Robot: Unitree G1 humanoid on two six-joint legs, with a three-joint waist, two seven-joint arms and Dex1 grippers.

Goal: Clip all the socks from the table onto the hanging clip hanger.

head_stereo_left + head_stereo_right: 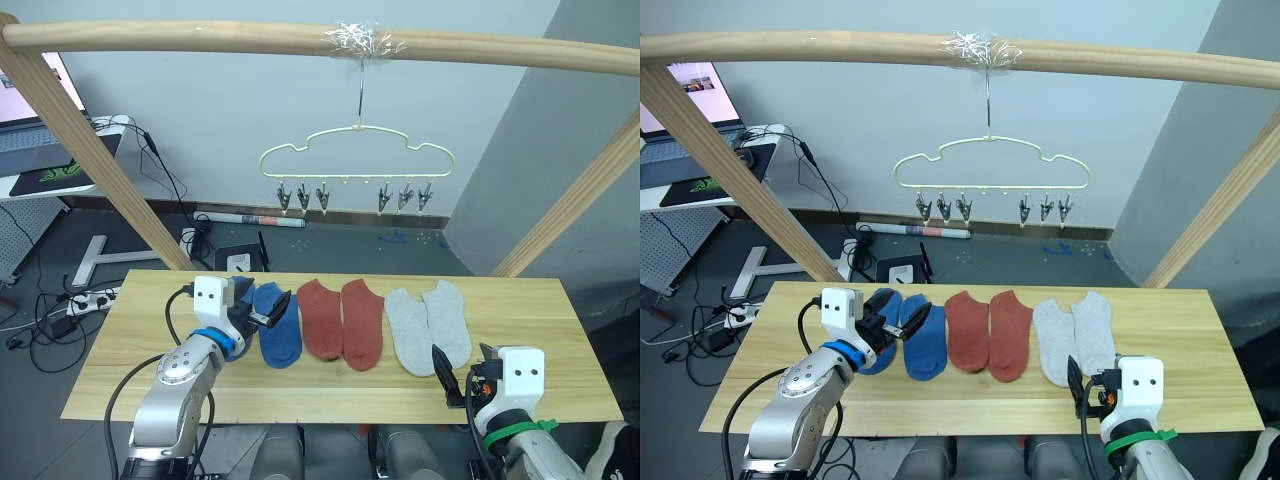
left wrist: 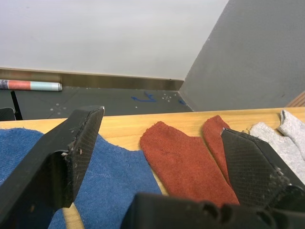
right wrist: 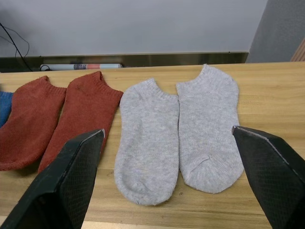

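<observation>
Six socks lie in a row on the table: two blue socks, two rust-red socks and two light grey socks. My left gripper is open just over the blue pair, partly covering the left blue sock; its fingers are over blue fabric. Near the table's front edge my right gripper is open, pointing at the grey socks with nothing held. The pale yellow-green clip hanger hangs above the table's far side, its dark clips all bare.
The hanger's hook hangs from a taped horizontal wooden pole. Slanted poles rise from both far corners of the table. A desk with a laptop stands at the back left, with cables on the floor.
</observation>
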